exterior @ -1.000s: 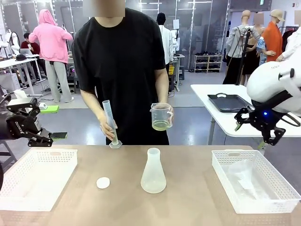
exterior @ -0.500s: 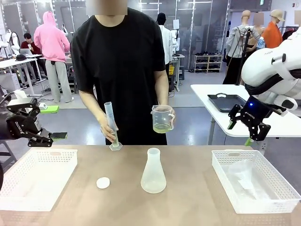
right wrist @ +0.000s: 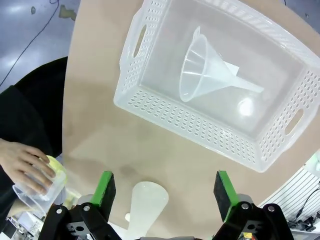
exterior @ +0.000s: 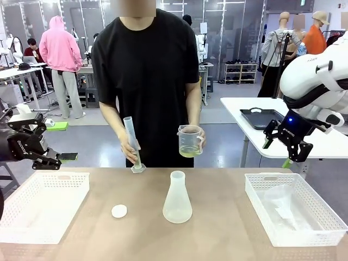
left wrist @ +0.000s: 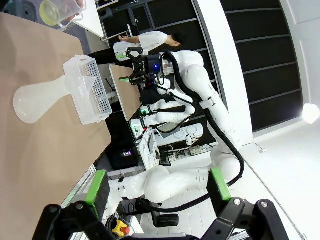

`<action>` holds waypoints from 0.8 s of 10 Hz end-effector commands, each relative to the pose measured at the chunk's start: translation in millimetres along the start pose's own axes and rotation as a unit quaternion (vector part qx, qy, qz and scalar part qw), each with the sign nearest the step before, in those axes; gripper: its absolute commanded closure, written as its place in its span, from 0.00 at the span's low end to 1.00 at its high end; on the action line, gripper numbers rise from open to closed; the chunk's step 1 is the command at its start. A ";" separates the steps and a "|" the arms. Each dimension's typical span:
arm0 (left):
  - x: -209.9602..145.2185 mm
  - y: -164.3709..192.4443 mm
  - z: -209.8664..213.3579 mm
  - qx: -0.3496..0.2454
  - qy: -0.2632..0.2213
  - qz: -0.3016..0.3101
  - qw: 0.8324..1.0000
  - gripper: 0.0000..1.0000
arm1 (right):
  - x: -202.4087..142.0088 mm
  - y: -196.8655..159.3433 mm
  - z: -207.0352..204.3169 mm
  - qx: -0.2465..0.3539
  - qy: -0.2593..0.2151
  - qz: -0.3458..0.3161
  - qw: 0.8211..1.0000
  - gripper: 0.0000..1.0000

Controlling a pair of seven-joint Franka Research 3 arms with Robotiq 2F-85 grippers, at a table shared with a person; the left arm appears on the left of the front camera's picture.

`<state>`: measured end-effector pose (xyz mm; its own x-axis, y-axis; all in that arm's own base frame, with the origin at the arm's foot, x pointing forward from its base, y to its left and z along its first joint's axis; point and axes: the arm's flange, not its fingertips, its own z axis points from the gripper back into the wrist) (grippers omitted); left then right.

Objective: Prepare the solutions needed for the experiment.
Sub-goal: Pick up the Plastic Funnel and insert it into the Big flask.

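Hovering my left gripper [exterior: 57, 159] and right gripper [exterior: 283, 148] off the table's [exterior: 228, 228] sides, jaws wide, grasping nothing, prob. leaving the person working room. Solution [exterior: 188, 152], pale yellow-green, is sitting in a clear plastic beaker [exterior: 190, 138] in the person's hand [exterior: 199, 137], far centre, beyond the translucent conical flask [exterior: 177, 198]. Funnel [right wrist: 210, 75], smooth clear cone, is lying in the right perforated basket [right wrist: 150, 95], prob. staged for pouring.

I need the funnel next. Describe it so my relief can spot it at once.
Start at the table, then go to the white basket on the robot's right side. The funnel lies on its side inside it: clear plastic, a wide cone with a thin spout, unlike the flask standing upright at the table's middle.
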<state>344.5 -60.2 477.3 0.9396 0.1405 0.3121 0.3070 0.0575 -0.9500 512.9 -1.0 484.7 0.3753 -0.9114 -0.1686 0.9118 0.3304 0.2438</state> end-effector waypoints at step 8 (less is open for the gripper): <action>-1.0 -0.6 0.0 -0.006 0.004 0.000 1.000 0.00 | 44.7 21.4 -69.0 -0.142 -0.048 -0.077 0.986 0.00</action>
<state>344.4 -60.3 477.3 0.9396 0.1402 0.3121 0.3070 0.0574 -0.9500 549.4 -21.6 415.1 0.2616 -0.9602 -0.0981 0.9645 0.2640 -0.0116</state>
